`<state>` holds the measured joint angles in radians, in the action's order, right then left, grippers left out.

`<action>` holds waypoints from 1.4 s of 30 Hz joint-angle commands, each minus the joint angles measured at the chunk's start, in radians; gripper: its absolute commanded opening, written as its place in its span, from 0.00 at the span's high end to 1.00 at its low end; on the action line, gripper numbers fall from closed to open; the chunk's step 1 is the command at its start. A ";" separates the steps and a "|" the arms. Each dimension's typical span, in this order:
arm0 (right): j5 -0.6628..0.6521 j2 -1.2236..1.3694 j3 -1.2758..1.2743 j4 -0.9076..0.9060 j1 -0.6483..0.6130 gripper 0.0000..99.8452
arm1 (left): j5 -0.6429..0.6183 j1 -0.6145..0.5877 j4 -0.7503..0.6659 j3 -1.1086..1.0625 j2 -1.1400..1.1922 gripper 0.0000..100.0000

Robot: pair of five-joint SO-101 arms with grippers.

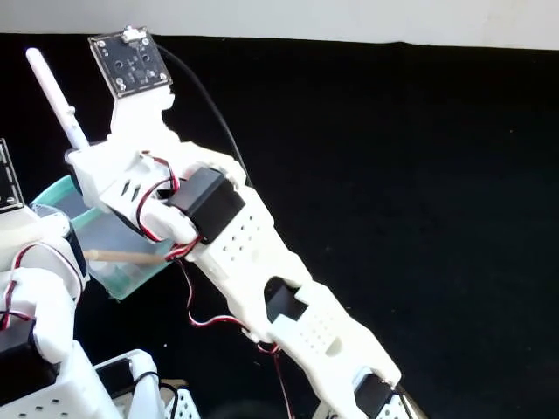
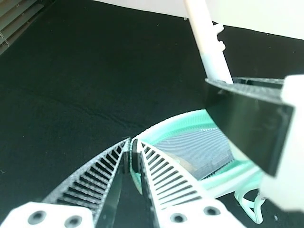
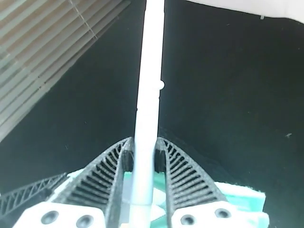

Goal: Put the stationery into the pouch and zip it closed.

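The right end effector (image 3: 142, 153), raised over the pouch (image 2: 164, 124), clamps a white pen (image 3: 149, 85); the left end effector (image 2: 130, 146) pinches the pouch rim; a pencil (image 1: 131, 257) lies inside.

A robotics lab setup, it seems: a table (image 1: 419, 175) covered in black cloth, white printed arms (image 1: 262, 253) with bare wires (image 1: 196, 305) and an exposed circuit board (image 1: 131, 63), window blinds (image 3: 42, 57) beyond one table edge, and a plain wall (image 1: 349, 22).

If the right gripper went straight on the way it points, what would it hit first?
Way looks free: beyond the right gripper and its pen lies black table, which the pen tip would probably touch first, though depth is unclear.
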<state>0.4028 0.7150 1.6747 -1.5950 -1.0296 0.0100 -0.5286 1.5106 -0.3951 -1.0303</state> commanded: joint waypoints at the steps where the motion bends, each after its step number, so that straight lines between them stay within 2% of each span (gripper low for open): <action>1: -0.060 -0.082 0.101 -0.005 0.008 0.99 | 0.003 -0.010 0.002 -0.021 0.007 0.99; 6: -0.066 -0.163 0.099 -0.091 0.056 0.99 | 0.003 -0.010 0.002 -0.021 0.007 0.99; 12: -0.112 -0.225 0.099 -0.157 0.058 0.99 | 0.003 -0.010 0.002 -0.021 0.007 0.99; 16: -0.209 -0.282 0.099 -0.170 0.070 0.99 | 0.003 -0.010 0.002 -0.021 0.007 0.99; 25: -0.244 -0.349 0.096 -0.171 0.216 0.99 | 0.003 -0.010 0.002 -0.021 0.007 0.99; 33: -0.450 -0.415 0.094 -0.171 0.203 0.99 | 0.003 -0.010 0.002 -0.021 0.007 0.99; 37: -0.542 -0.476 -0.022 -0.171 0.228 0.99 | 0.003 -0.010 0.002 -0.021 0.005 0.99; 42: -0.615 -0.602 -0.338 -0.171 0.294 0.99 | 0.003 -0.010 0.003 -0.021 0.005 0.99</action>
<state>-0.1726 0.2010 1.4906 -1.7530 -0.7764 0.0100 -0.5286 1.5106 -0.3951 -1.0303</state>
